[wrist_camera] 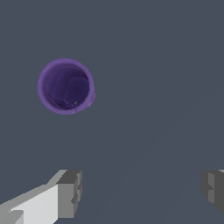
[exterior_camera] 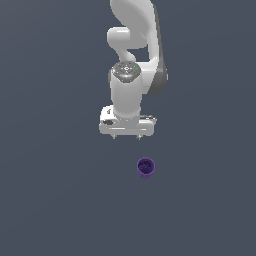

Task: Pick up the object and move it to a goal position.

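Note:
The object [exterior_camera: 145,167] is a small dark purple cup with a hollow top, standing upright on the grey floor. In the wrist view the object [wrist_camera: 65,86] shows from above as a purple ring with a dark inside. My white gripper [exterior_camera: 125,136] hangs above the floor, away from the cup and toward the exterior view's left of it. Its two grey fingertips [wrist_camera: 70,193] stand wide apart with nothing between them, so the gripper [wrist_camera: 141,189] is open. The cup lies outside the gap between the fingers.
A flat, plain grey floor [exterior_camera: 55,200] spreads around the cup on all sides. The white arm [exterior_camera: 132,45] rises behind the gripper at the top of the exterior view.

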{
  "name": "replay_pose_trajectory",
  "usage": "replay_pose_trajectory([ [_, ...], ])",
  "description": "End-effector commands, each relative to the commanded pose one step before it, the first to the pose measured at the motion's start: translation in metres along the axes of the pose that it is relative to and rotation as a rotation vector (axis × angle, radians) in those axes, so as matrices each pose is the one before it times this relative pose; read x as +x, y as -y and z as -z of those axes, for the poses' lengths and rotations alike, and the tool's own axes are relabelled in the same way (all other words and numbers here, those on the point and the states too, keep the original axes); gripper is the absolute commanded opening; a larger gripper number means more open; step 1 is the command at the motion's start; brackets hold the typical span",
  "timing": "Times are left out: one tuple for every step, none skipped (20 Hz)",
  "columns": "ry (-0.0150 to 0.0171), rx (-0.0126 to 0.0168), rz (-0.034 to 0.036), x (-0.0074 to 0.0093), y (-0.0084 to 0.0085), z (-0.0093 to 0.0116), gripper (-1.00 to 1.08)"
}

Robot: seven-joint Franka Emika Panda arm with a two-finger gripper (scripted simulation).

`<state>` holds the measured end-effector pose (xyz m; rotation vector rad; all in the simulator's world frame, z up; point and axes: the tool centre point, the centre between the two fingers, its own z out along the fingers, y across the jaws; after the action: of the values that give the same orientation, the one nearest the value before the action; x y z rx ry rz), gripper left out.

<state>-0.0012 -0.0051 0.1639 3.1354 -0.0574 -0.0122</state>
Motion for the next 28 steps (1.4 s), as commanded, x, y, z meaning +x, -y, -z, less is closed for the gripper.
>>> replay_pose_trajectory([
  [0.0, 0.0, 0.0, 0.0, -0.00001, 0.0, 0.28],
  [0.00037, -0.00007, 0.00165, 0.00002, 0.00063, -0.00003, 0.28],
  [0.00103, -0.00013, 0.00441, 0.00006, 0.0016, -0.00005, 0.28],
  [0.00174, -0.0002, 0.00729, 0.00008, 0.00266, -0.00008, 0.28],
  [0.00228, -0.00019, 0.00926, 0.00008, 0.00336, -0.00009, 0.28],
  [0.0018, -0.00005, 0.00688, 0.00003, 0.00245, -0.00003, 0.28],
  [0.00114, 0.00008, 0.00386, -0.00003, 0.00134, 0.00001, 0.28],
  [0.0003, 0.00011, 0.00061, -0.00005, 0.00016, 0.00004, 0.28],
  [-0.00055, -0.00014, -0.00144, 0.00006, -0.00045, -0.00004, 0.28],
  [-0.00071, -0.00052, -0.00042, 0.0003, 0.0001, -0.00027, 0.28],
  [-0.00164, -0.00144, 0.0001, 0.00061, 0.00058, -0.00037, 0.28],
  [-0.00249, -0.00217, 0.00014, 0.00098, 0.00093, -0.00066, 0.28],
  [-0.00339, -0.00284, -0.00013, 0.0013, 0.00112, -0.00091, 0.28],
  [-0.00427, -0.00349, -0.00024, 0.00162, 0.00138, -0.00115, 0.28],
  [-0.00525, -0.00421, -0.00016, 0.00194, 0.00175, -0.00136, 0.28],
  [-0.0062, -0.00486, -0.00006, 0.00226, 0.00212, -0.00161, 0.28],
  [-0.00722, -0.00547, -0.00004, 0.00256, 0.00248, -0.00185, 0.28],
  [-0.00825, -0.00604, 0.00007, 0.00286, 0.00289, -0.00211, 0.28],
  [-0.00935, -0.00657, 0.00022, 0.00314, 0.00333, -0.00236, 0.28],
  [-0.01053, -0.00705, 0.0004, 0.0034, 0.00381, -0.0026, 0.28],
  [-0.01171, -0.00743, 0.00064, 0.00364, 0.00433, -0.00285, 0.28],
  [-0.01293, -0.00771, 0.00093, 0.00385, 0.00488, -0.0031, 0.28],
  [-0.0142, -0.0079, 0.00128, 0.00403, 0.00547, -0.00333, 0.28],
  [-0.0155, -0.00797, 0.0017, 0.00416, 0.00611, -0.00356, 0.28],
  [-0.01682, -0.0079, 0.00218, 0.00426, 0.00679, -0.00379, 0.28],
  [-0.01736, -0.00737, 0.0026, 0.00412, 0.00718, -0.00383, 0.28],
  [-0.01648, -0.00627, 0.00279, 0.00366, 0.00696, -0.00354, 0.28],
  [-0.01546, -0.00526, 0.00289, 0.00322, 0.00668, -0.00328, 0.28],
])
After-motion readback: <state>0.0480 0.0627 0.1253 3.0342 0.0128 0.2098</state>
